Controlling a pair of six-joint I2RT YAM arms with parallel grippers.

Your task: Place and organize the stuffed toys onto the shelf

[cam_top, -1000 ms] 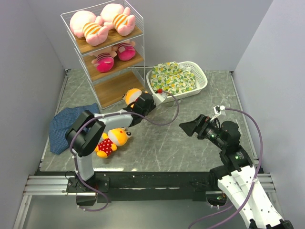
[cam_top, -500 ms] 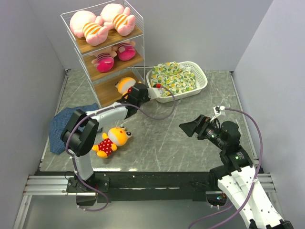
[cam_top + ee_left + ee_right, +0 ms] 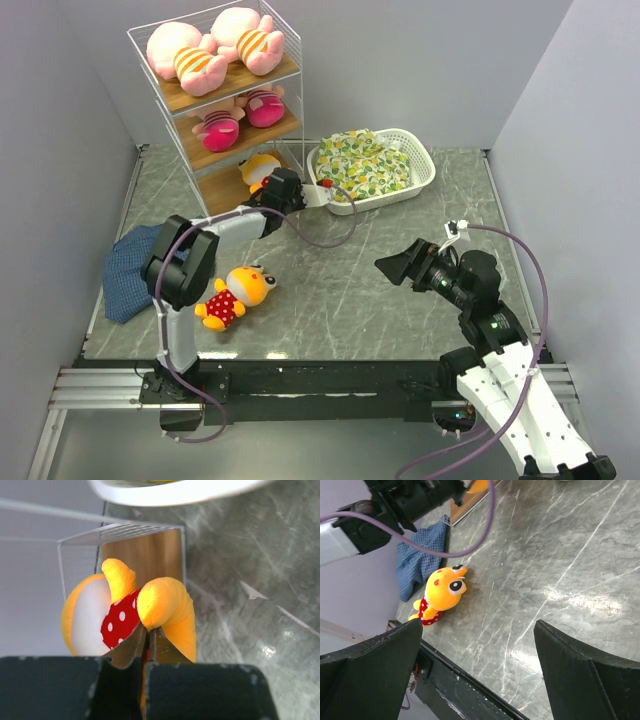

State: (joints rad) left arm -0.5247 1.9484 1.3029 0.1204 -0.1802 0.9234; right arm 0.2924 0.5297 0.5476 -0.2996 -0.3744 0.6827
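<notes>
The shelf (image 3: 225, 190) stands at the back left. Two pink pigs (image 3: 200, 55) (image 3: 250, 35) lie on its top board, and two pink-hatted dolls (image 3: 220, 128) (image 3: 262, 107) on the middle one. My left gripper (image 3: 278, 187) is shut on an orange-yellow animal (image 3: 258, 172) at the open front of the bottom tier. In the left wrist view the left gripper (image 3: 148, 635) pinches the toy's limb (image 3: 165, 605) before the bottom board (image 3: 150, 555). A second orange animal (image 3: 238, 295) (image 3: 442, 592) lies on the table. My right gripper (image 3: 400, 265) (image 3: 480, 670) hovers open and empty.
A white lattice basket (image 3: 425, 170) holding a yellow-green cloth bundle (image 3: 365, 160) sits just right of the shelf, its rim (image 3: 175, 492) close to my left gripper. A blue cloth (image 3: 130, 265) (image 3: 420, 560) lies at the left table edge.
My left gripper has carried the orange animal a little back and left at the bottom tier's opening. The right arm has barely moved.
</notes>
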